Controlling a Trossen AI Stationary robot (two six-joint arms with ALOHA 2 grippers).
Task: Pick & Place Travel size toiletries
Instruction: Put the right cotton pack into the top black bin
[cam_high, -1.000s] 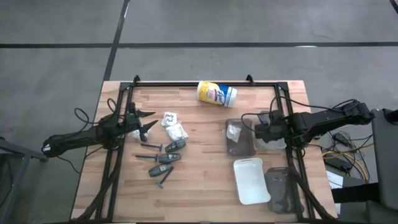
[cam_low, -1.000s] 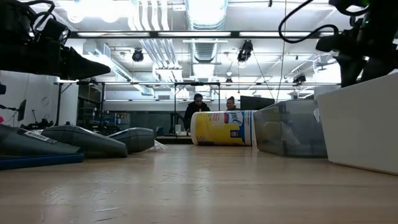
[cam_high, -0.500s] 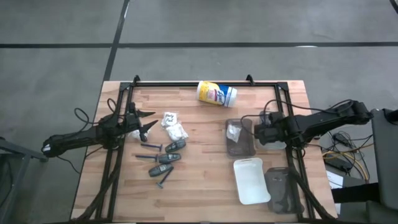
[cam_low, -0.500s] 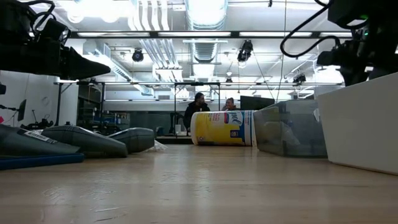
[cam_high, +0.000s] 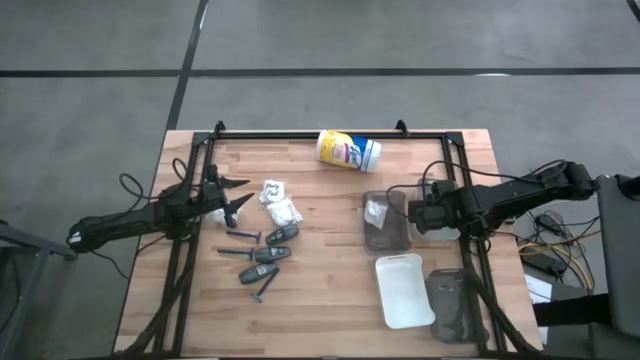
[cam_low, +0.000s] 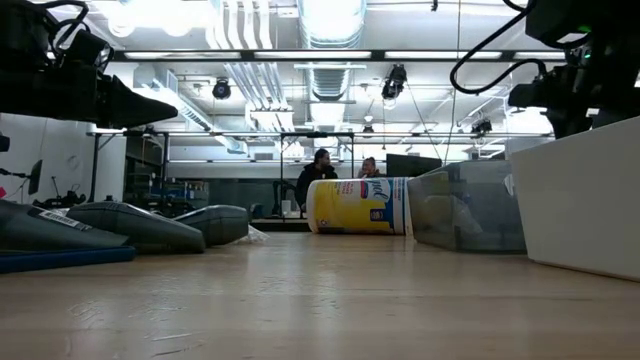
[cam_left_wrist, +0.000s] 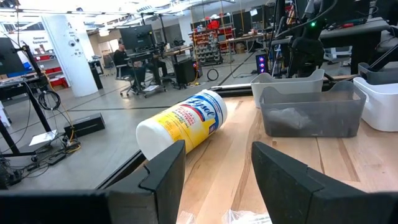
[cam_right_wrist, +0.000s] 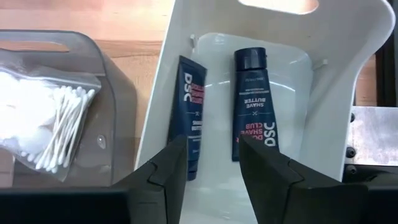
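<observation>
The left gripper (cam_high: 232, 196) hovers open and empty at the table's left, the white packets (cam_high: 279, 201) just beside its tips and the grey tubes (cam_high: 270, 250) nearby. The right gripper (cam_high: 414, 212), open too, hangs over the white tray holding two dark tubes.

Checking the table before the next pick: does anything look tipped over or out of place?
The yellow-and-white canister lies on its side near the table's far edge, beside none of the trays. The toiletries lie loose and scattered on the left side, as expected before sorting. Nothing looks spilled or damaged.
</observation>
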